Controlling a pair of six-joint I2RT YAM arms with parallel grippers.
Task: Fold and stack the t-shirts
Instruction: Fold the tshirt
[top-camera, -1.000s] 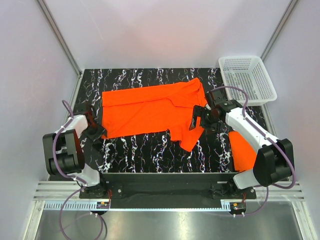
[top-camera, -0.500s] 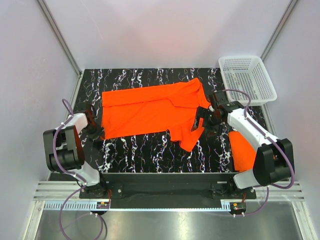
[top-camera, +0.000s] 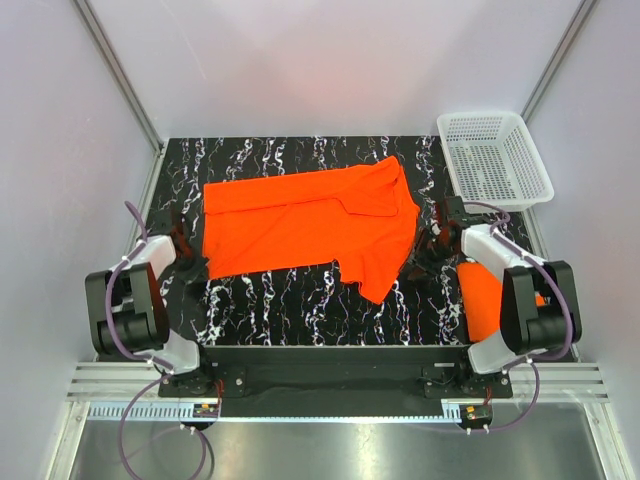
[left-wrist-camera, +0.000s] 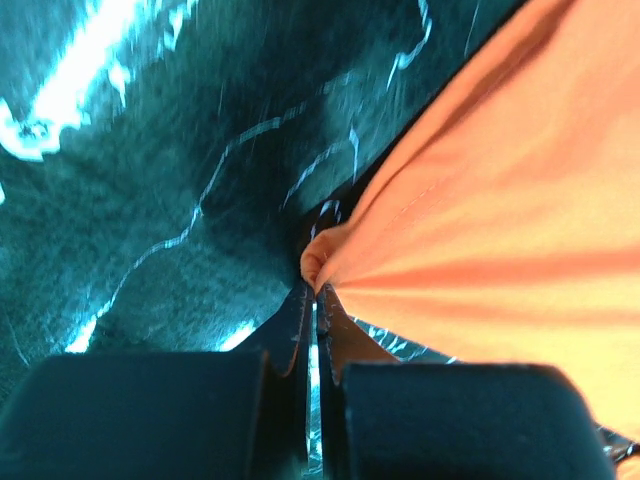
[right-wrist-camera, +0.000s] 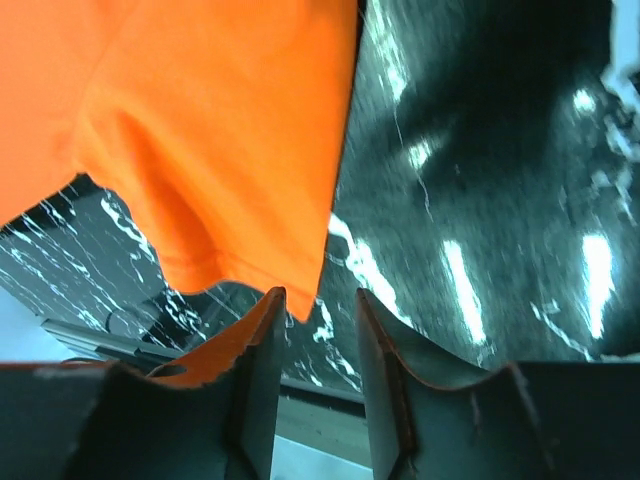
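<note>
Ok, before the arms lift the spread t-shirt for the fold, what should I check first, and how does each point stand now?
1. The left gripper is shut on the near left corner of the spread t-shirt: ok.
2. Cloth sits between the fingers of the right gripper: not ok. Its jaws stand apart, and the shirt's edge lies beside one finger, not between them.
3. How many layers the left grip holds: cannot tell.
4. The second t-shirt lies apart from the spread one: ok, at the near right edge.
5. The basket is out of the way: ok, at the far right corner.
</note>
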